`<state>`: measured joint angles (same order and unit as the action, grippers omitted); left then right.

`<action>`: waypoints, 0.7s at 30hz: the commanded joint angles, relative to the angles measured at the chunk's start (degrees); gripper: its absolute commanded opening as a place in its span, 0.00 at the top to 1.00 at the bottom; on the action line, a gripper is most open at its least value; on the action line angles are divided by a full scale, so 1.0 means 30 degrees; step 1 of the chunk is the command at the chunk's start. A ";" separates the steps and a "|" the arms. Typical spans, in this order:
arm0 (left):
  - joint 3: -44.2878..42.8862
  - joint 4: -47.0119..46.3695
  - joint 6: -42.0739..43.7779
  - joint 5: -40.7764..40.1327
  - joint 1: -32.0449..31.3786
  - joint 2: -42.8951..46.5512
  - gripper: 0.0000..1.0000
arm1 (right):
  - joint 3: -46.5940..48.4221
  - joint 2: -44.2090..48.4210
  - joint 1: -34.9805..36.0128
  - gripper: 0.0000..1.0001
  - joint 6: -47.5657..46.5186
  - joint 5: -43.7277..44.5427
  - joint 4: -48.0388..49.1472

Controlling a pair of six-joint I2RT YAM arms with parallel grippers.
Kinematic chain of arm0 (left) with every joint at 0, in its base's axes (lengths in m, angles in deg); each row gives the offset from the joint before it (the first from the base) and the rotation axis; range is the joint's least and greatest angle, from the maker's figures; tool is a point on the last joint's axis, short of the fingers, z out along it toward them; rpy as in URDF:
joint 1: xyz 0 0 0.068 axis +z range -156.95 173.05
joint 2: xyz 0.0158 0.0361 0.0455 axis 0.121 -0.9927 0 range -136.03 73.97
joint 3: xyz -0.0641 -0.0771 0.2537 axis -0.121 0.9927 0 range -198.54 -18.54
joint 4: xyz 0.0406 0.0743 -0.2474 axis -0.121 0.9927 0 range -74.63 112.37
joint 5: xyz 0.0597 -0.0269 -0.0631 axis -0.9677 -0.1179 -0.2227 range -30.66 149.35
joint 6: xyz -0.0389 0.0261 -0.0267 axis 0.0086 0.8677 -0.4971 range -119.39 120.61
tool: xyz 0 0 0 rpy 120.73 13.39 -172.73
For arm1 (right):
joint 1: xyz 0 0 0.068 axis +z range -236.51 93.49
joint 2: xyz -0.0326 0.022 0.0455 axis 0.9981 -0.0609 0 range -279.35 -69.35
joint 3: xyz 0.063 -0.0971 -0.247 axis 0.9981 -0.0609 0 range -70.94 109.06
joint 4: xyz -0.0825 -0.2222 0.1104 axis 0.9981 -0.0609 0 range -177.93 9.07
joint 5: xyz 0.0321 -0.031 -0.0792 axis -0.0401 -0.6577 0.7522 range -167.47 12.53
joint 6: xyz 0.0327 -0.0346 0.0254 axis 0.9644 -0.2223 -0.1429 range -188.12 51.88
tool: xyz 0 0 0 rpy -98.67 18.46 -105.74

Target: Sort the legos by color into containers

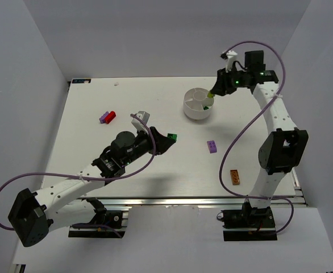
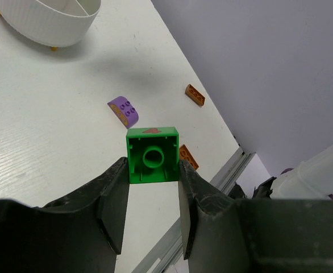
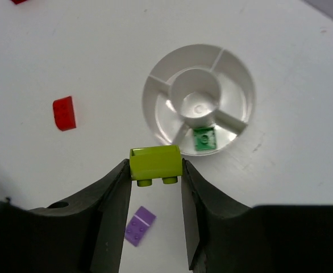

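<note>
The round white dish on the desk holds one flat green brick in a wedge, seen clearly only from the right wrist, whose right gripper pinches a yellow-green brick just beside the rim, while the left gripper, well apart, pinches a hollow-bottomed green brick.

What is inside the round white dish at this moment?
One green brick lies in one wedge of the dish; the centre well and other wedges look empty. The yellow-green brick in the right gripper hides a sliver of rim.
</note>
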<state>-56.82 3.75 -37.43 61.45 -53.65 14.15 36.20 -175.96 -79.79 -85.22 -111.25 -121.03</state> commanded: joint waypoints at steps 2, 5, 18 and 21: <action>-0.0275 -0.0552 -0.0210 0.0556 0.0038 -0.0276 1.00 | 0.0736 -0.0177 -0.1388 1.00 -0.0861 -0.1396 0.1813; -0.0801 -0.0406 -0.0034 0.0848 0.0039 -0.0803 1.00 | -0.0434 -0.0001 -0.1508 1.00 -0.1474 -0.1806 0.4126; -0.1624 0.0298 -0.0005 0.0557 0.0039 -0.1420 1.00 | 0.1612 -0.4394 -0.1654 1.00 -0.5901 -0.3391 0.6832; -0.1682 0.0473 -0.0063 0.0498 0.0038 -0.1449 1.00 | 0.2141 -0.5067 -0.1684 1.00 -0.5814 -0.3301 0.7036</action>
<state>-59.66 4.58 -37.41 63.16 -53.65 9.56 38.75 -191.04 -84.42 -100.68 -120.08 -103.54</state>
